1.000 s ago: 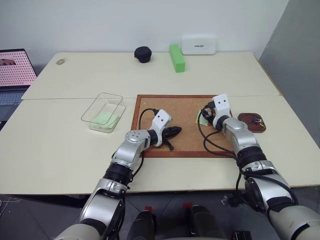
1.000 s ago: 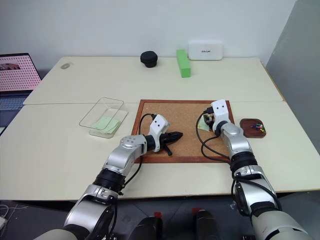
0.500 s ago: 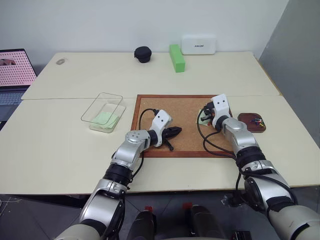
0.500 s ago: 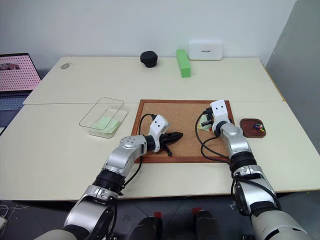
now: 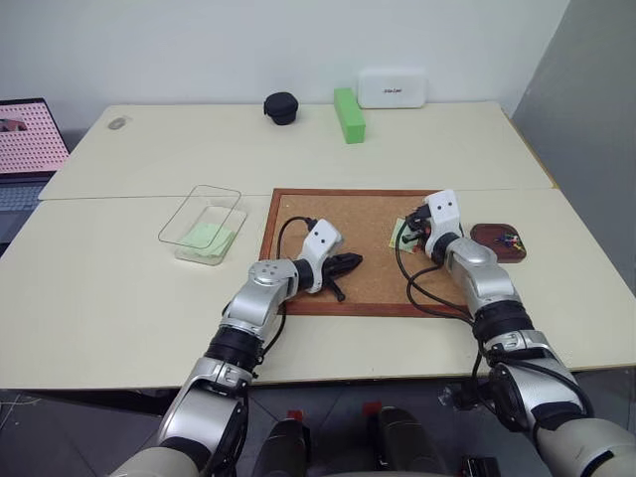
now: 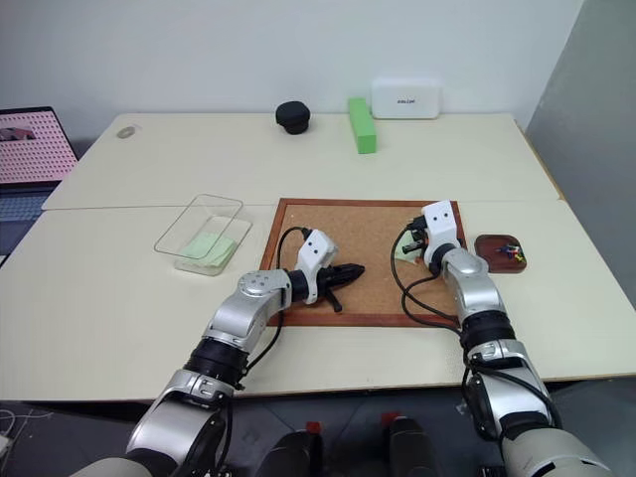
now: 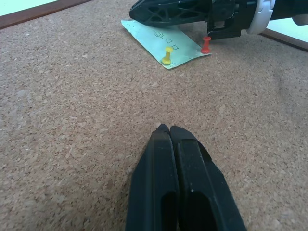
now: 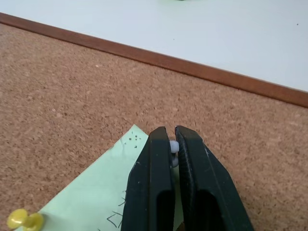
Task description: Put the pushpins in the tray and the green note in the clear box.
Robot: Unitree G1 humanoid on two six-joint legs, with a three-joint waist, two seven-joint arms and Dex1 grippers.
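While your left gripper (image 7: 166,129) rests closed and empty over grainy cork board (image 7: 72,120), your right gripper (image 8: 172,132) pinches a small white pushpin (image 8: 173,147) on the thin green note (image 8: 96,192).

Cork board (image 5: 353,248) at table (image 5: 119,288) centre, clear box (image 5: 202,223) just left of it with a note inside, tray (image 5: 499,243) just right holding pushpins (image 5: 511,238). Green note (image 7: 166,46) pinned at board's right end. Along table's far edge: round case (image 5: 281,107), block (image 5: 349,114), rounded box (image 5: 393,87); laptop (image 5: 28,149) far left.
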